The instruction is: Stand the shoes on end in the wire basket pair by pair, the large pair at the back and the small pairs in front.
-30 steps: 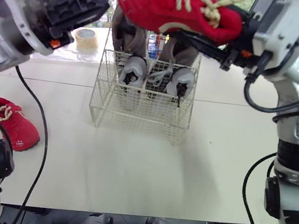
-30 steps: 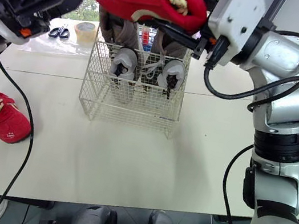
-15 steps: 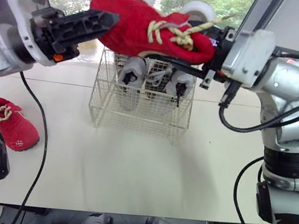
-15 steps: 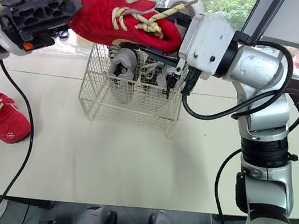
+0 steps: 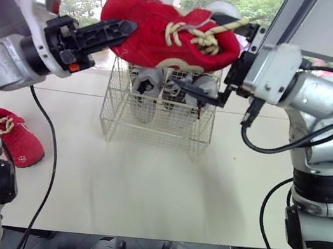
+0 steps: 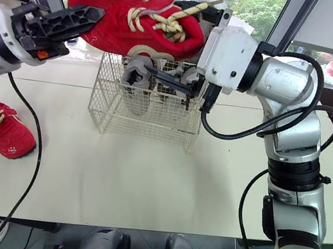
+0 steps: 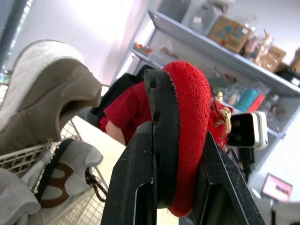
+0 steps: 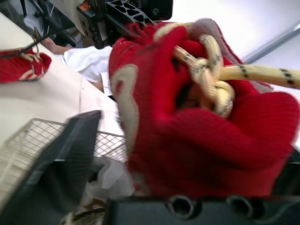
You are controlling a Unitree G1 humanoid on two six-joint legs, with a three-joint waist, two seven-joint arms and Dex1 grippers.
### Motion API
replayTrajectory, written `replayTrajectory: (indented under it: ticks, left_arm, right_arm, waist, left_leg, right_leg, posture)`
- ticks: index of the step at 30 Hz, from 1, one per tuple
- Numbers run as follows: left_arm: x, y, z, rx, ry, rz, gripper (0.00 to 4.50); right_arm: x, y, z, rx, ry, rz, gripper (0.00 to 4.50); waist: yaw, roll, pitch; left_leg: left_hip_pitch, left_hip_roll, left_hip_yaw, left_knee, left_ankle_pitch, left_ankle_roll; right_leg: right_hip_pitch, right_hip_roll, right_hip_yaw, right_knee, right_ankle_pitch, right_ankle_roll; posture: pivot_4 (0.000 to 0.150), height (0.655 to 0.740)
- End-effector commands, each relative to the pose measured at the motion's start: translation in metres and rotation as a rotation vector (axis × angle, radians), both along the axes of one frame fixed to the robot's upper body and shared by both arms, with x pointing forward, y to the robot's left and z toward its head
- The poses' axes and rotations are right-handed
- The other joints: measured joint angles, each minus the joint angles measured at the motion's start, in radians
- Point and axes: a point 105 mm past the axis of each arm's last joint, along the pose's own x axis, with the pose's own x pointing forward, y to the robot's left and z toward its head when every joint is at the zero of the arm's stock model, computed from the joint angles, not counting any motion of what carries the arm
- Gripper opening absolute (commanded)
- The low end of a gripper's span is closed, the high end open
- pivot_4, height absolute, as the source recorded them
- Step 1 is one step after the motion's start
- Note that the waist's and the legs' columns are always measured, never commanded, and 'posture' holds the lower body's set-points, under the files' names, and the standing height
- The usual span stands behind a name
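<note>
Red fuzzy shoe point(image 5: 169, 35), cream-laced, toe pinched by black left claw point(image 5: 124, 28).

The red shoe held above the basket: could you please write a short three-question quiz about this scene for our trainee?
1. True or false: the left hand is shut on one end of the red shoe.
2. Where does the second red shoe lie? A: in the wire basket. B: on the table, on the robot's left. C: on top of the held shoe.
3. How many pairs already stand in the wire basket?

Key: 1 true. 2 B. 3 two, a large pair at the back and a small grey pair in front.
</note>
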Motion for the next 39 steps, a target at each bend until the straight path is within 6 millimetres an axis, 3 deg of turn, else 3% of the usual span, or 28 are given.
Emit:
replayTrajectory:
  ticks: [1,4,6,10,21,26,33,36,39]
  left_arm:
    - [-0.014,0.028,0.036,-0.233,-0.116,0.081,0.27]
    - [-0.015,0.03,0.037,-0.345,-0.12,0.118,0.27]
    - [-0.013,0.021,0.031,-0.421,-0.099,0.116,0.27]
    - [-0.013,0.005,0.025,-0.491,-0.071,0.091,0.27]
    - [-0.011,-0.019,0.001,-0.479,-0.007,0.046,0.27]
    - [-0.006,-0.022,-0.014,-0.451,0.026,0.055,0.27]
    - [-0.005,-0.023,-0.019,-0.433,0.028,0.063,0.27]
    - [-0.005,-0.024,-0.018,-0.428,0.027,0.065,0.27]
    - [-0.004,-0.026,-0.02,-0.412,0.026,0.068,0.27]
  right_arm:
    - [0.002,-0.033,-0.001,0.275,0.332,0.007,4.41]
    - [-0.005,-0.04,0.006,0.675,0.579,0.174,4.41]
    - [-0.014,-0.024,0.007,0.884,0.741,0.346,4.41]
    - [-0.018,-0.004,0.013,1.073,0.894,0.483,4.41]
    - [-0.013,0.005,0.033,1.119,0.922,0.537,4.41]
    - [-0.012,-0.003,0.038,1.137,0.913,0.563,4.41]
    - [-0.01,-0.004,0.037,1.15,0.914,0.564,4.41]
    - [-0.01,-0.004,0.038,1.15,0.911,0.559,3.64]
    - [-0.011,-0.004,0.038,1.147,0.911,0.561,2.32]
  waist:
    - [0.003,-0.001,0.0]
    - [-0.001,-0.001,0.0]
    - [-0.006,-0.001,-0.001]
    - [-0.003,0.0,0.0]
    - [-0.003,-0.001,-0.001]
    - [-0.004,-0.001,-0.001]
    - [-0.003,0.0,-0.001]
    - [-0.003,0.0,-0.001]
    - [-0.004,0.0,-0.001]
  left_leg:
    - [0.0,0.0,0.0,0.0,0.0,0.0]
    - [0.0,0.001,-0.001,0.0,0.0,0.0]
    - [0.001,0.001,0.0,-0.001,0.0,-0.001]
    - [0.002,0.003,-0.001,-0.001,0.002,-0.004]
    - [0.001,0.001,-0.001,0.0,-0.002,0.005]
    - [0.001,0.001,-0.001,0.0,-0.002,0.005]
    - [0.001,0.001,-0.001,0.0,-0.003,0.006]
    - [0.001,0.001,-0.001,0.0,-0.003,0.006]
    - [0.001,0.001,-0.001,0.0,-0.003,0.006]
  right_leg:
    - [0.0,0.0,0.0,0.0,0.0,0.0]
    - [0.001,-0.001,0.0,0.0,0.001,-0.001]
    - [0.0,-0.001,0.0,0.0,0.002,-0.003]
    - [0.0,0.003,0.0,0.003,0.002,-0.003]
    - [0.001,0.003,0.0,0.001,0.002,-0.003]
    - [0.0,0.003,0.0,0.001,0.002,-0.003]
    - [0.0,0.003,0.0,0.001,0.002,-0.003]
    - [0.0,0.003,0.0,0.001,0.002,-0.003]
    - [0.0,0.003,0.0,0.001,0.002,-0.003]
  posture:
    - [0.15,0.74]
    - [0.15,0.74]
    - [0.15,0.74]
    - [0.15,0.74]
    - [0.15,0.74]
    - [0.15,0.74]
    - [0.15,0.74]
    - [0.15,0.74]
    - [0.15,0.74]
